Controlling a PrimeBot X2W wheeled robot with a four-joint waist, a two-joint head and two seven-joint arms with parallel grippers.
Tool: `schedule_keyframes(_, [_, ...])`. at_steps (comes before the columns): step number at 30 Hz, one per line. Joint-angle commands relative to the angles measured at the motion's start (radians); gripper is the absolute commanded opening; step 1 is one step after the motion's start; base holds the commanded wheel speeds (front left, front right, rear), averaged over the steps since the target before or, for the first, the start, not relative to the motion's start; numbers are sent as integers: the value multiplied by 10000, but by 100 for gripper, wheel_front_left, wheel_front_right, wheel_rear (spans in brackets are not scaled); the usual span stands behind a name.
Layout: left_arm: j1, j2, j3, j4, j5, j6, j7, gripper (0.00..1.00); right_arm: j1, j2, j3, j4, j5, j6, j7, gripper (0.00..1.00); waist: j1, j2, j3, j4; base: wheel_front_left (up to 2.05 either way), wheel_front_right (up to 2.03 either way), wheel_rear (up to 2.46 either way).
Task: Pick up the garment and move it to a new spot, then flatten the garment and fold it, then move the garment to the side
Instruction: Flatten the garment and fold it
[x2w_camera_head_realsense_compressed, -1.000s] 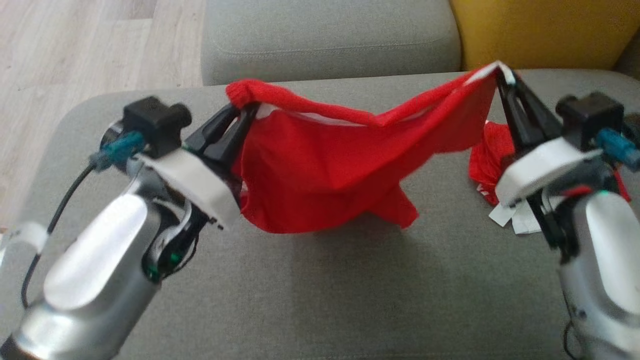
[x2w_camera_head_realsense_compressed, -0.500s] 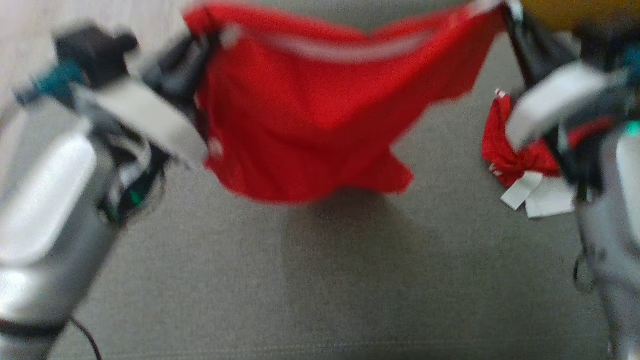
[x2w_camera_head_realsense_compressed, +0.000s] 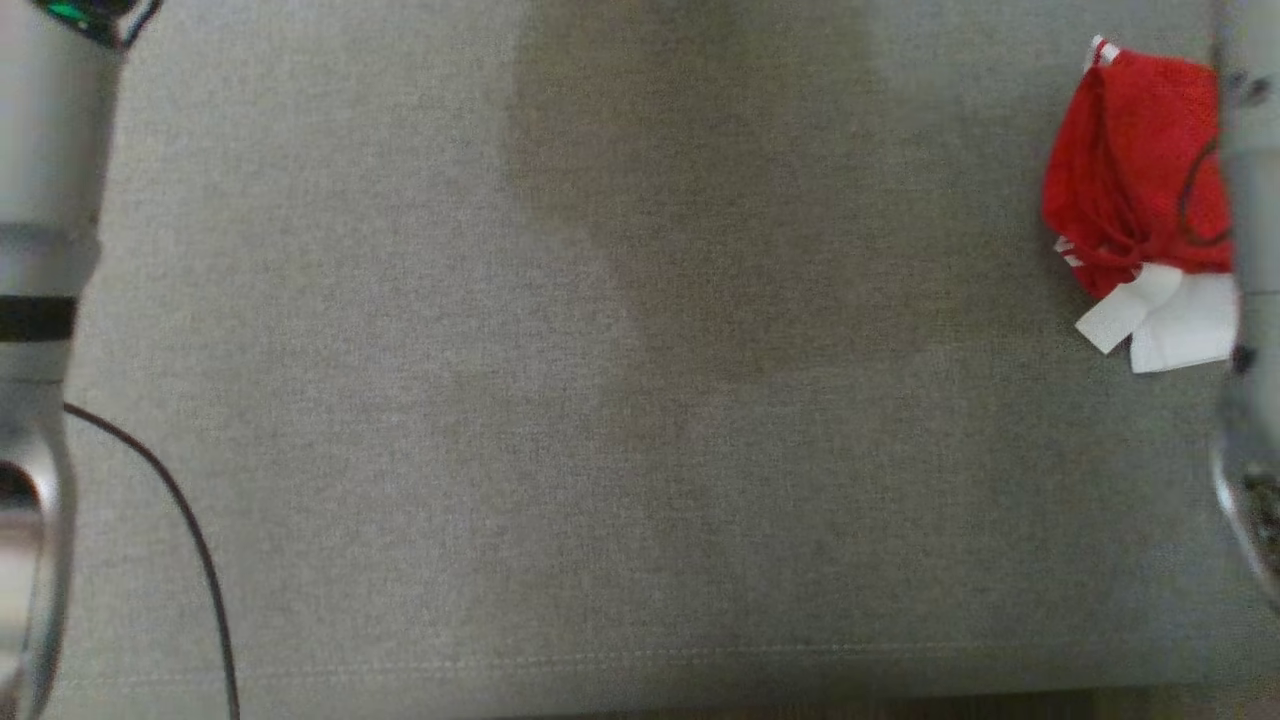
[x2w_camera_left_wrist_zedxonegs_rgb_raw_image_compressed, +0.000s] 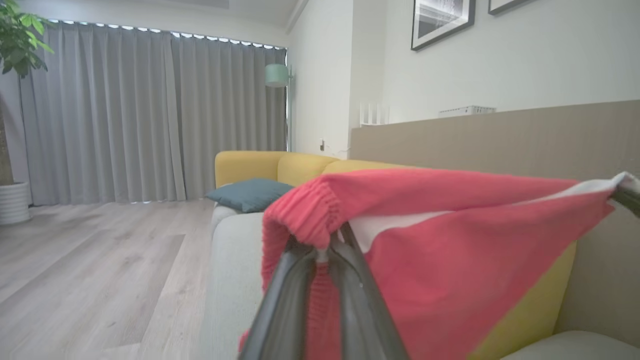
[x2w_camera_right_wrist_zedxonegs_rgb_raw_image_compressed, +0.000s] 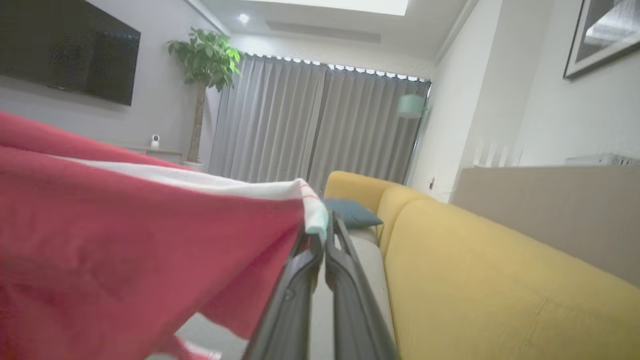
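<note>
Head view looked down on a grey seat cushion (x2w_camera_head_realsense_compressed: 420, 480), with a soft shadow across its upper middle. A pale left forearm (x2w_camera_head_realsense_compressed: 40, 150) ran along the left edge, a thin black cable (x2w_camera_head_realsense_compressed: 195, 540) curving below it. At the far right another red garment, not the held one, lay bunched on the cushion, white tags (x2w_camera_head_realsense_compressed: 1165, 320) at its lower end, just beside the blurred right forearm (x2w_camera_head_realsense_compressed: 1255, 420).

Left wrist view showed the left gripper (x2w_camera_left_wrist_zedxonegs_rgb_raw_image_compressed: 330, 246) clenched on the ribbed red edge of the garment, which was held up in the air. The cloth stretched away to the right, its white-lined edge ending at the other gripper's dark tip. Behind lay a yellow sofa (x2w_camera_left_wrist_zedxonegs_rgb_raw_image_compressed: 300, 167), a teal pillow (x2w_camera_left_wrist_zedxonegs_rgb_raw_image_compressed: 250, 194), grey curtains (x2w_camera_left_wrist_zedxonegs_rgb_raw_image_compressed: 150, 115) and a wooden floor (x2w_camera_left_wrist_zedxonegs_rgb_raw_image_compressed: 100, 270).

Right wrist view showed the right gripper (x2w_camera_right_wrist_zedxonegs_rgb_raw_image_compressed: 324, 241) pinched tight on a white-trimmed corner of the garment, the red cloth spreading leftward. A wall television (x2w_camera_right_wrist_zedxonegs_rgb_raw_image_compressed: 70, 50) and a potted plant (x2w_camera_right_wrist_zedxonegs_rgb_raw_image_compressed: 207, 60) stood beyond.
</note>
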Motion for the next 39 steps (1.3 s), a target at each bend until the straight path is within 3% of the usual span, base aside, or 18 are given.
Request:
schedule_keyframes(1, [-263,390,382,-108,56,-50,-66,0,-33,232,-33,-117,-51,63,-92,0,-1,0,43,38,0,0,0])
schedule_keyframes(7, [711,-240,-290,699,133,-432,-342,0,918,522,530,1728,-6,63,-528,0,-1,0,26,126,0,0,0])
schedule_keyframes(13, [2596,-531,-908,908,91,-540,-387,0,2347,437,1526,3105,430,63,-514,0,-1,0,-298,244,0,0,0])
schedule_keyframes(21, [5147,-234,-2744,246,241,-551,-390,0,3843,-153,3236,3748,1423,63,-81,0,-1,0,-1245,256,0,0,0])
schedule_keyframes(28, [6418,220,-3735,-397,426,-553,-391,0,4992,-1224,5103,2914,3120,63,1101,0,-1,0,-2014,290,0,0,0])
schedule_keyframes(39, [7606,666,-4453,-1548,466,-547,-169,0,6372,-4247,7430,-668,6091,63,3116,0,-1,0,-2961,283,0,0,0])
